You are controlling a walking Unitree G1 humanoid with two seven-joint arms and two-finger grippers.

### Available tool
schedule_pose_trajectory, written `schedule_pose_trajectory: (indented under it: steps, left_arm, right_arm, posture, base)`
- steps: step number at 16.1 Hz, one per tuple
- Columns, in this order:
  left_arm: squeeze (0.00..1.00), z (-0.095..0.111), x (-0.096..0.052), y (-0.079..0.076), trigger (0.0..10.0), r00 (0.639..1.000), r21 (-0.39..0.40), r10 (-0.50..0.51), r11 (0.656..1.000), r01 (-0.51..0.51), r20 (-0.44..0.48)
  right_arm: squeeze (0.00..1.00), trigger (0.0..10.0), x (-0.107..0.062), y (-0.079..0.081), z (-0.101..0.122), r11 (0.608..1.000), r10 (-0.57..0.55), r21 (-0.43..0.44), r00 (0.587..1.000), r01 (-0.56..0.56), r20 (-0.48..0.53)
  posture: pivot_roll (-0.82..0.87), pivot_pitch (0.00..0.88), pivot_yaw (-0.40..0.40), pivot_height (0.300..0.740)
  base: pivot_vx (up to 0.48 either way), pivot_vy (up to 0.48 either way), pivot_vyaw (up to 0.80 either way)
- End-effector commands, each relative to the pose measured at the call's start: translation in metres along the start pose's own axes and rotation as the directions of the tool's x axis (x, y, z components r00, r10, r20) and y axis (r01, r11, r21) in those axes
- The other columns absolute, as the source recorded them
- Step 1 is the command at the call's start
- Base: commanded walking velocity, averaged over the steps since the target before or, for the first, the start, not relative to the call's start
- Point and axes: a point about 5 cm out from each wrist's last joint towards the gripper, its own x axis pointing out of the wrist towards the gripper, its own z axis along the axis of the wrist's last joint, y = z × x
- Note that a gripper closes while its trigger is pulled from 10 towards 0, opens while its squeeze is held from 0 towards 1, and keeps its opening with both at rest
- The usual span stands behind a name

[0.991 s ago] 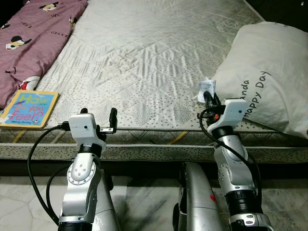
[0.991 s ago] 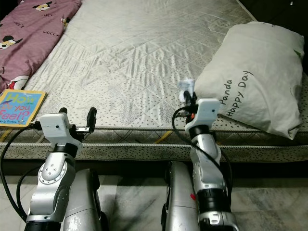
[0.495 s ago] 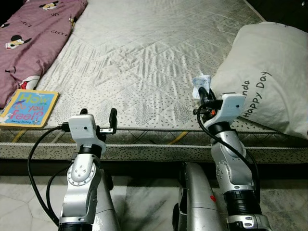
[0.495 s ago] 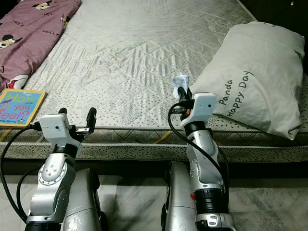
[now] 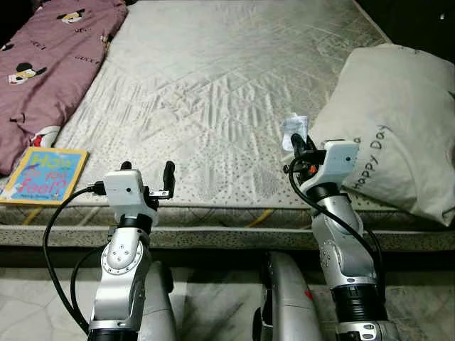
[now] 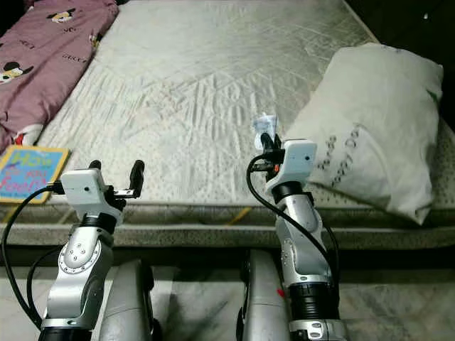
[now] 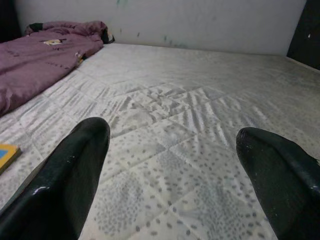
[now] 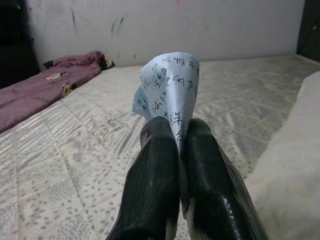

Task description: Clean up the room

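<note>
My right gripper is shut on a crumpled piece of white paper with handwriting, held well above the mattress beside the pillow. The same paper sticks up from the fingertips in the left eye view. My left gripper stands open over the mattress's front edge, nothing between its fingers. A large white pillow printed "Panda Happy Day" lies on the right of the bed. A colourful children's book rests at the front left corner.
A purple cartoon-print blanket lies bunched along the left side of the bed. A pale wall stands behind the bed. Marble floor shows below, between my arms.
The right gripper raised the paper a little higher and drew it slightly left, away from the pillow. The camera shifted a little. The left arm rose a little too.
</note>
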Motion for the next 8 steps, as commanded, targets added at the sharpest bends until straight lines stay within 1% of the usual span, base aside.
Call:
schedule_pose_trajectory:
  steps: [1,2,4,6,7,8]
  left_arm:
    - [0.00,0.0006,0.0004,0.0018,10.0,1.000,0.004,0.000,1.000,0.000,0.003]
    - [0.00,0.0009,0.0008,0.0018,10.0,1.000,0.005,0.000,1.000,0.000,0.004]
    - [0.00,0.0013,0.0013,0.0019,10.0,1.000,0.006,0.004,1.000,-0.004,0.007]
    - [0.00,0.0011,0.0014,0.0024,10.0,1.000,0.009,0.012,1.000,-0.012,0.008]
    - [0.00,0.0009,0.0020,0.0017,10.0,1.000,0.010,0.006,1.000,-0.006,0.007]
    - [0.00,0.0010,0.0023,0.0013,10.0,1.000,0.010,0.003,1.000,-0.003,0.008]
  right_arm:
    - [0.00,10.0,0.0014,0.0012,0.0071,1.000,-0.002,-0.001,1.000,0.002,0.022]
    - [0.00,10.0,0.0018,0.0013,0.0074,1.000,-0.004,-0.001,1.000,0.004,0.022]
    - [0.00,10.0,0.0023,-0.0026,0.0050,0.996,-0.050,-0.073,0.999,0.050,0.001]
    - [0.00,10.0,0.0021,-0.0059,0.0008,0.993,-0.078,-0.088,0.997,0.076,-0.026]
    - [0.00,10.0,0.0010,-0.0075,0.0015,0.992,-0.076,-0.101,0.997,0.074,-0.016]
    - [0.00,10.0,0.0011,-0.0080,0.0031,0.994,-0.075,-0.083,0.997,0.074,-0.004]
  posture:
    - [-0.02,0.044,-0.007,0.636]
    - [-0.02,0.045,-0.007,0.646]
    - [-0.02,0.044,-0.005,0.651]
    - [-0.02,0.042,-0.004,0.651]
    - [-0.02,0.041,-0.002,0.651]
    - [-0.02,0.039,-0.002,0.651]
  base:
    - [0.000,0.000,0.00]
    - [0.000,0.000,0.00]
    - [0.000,0.000,0.00]
    - [0.000,0.000,0.00]
    - [0.000,0.000,0.00]
    - [0.000,0.000,0.00]
